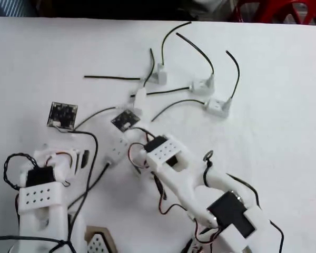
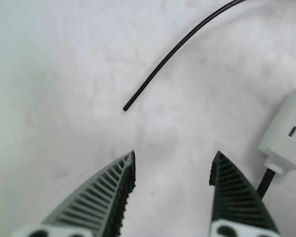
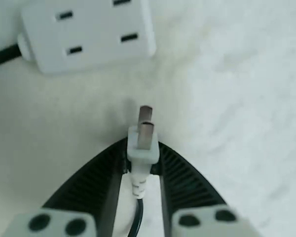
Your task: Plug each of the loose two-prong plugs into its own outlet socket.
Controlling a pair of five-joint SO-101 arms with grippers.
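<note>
A white two-prong plug (image 3: 143, 142) is clamped by its body in the right gripper (image 3: 143, 152), just short of a white plastic outlet block with paired slots (image 3: 91, 34). Its long axis is laid along the fingers, prongs pointed at the block's near edge. The right arm is judged nearer the block. The left gripper (image 2: 174, 159) is held spread and empty.

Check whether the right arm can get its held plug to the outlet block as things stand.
Probably yes: the right gripper is shut on the plug, the outlet block lies just ahead, its slots uncovered, bare table between them.
</note>
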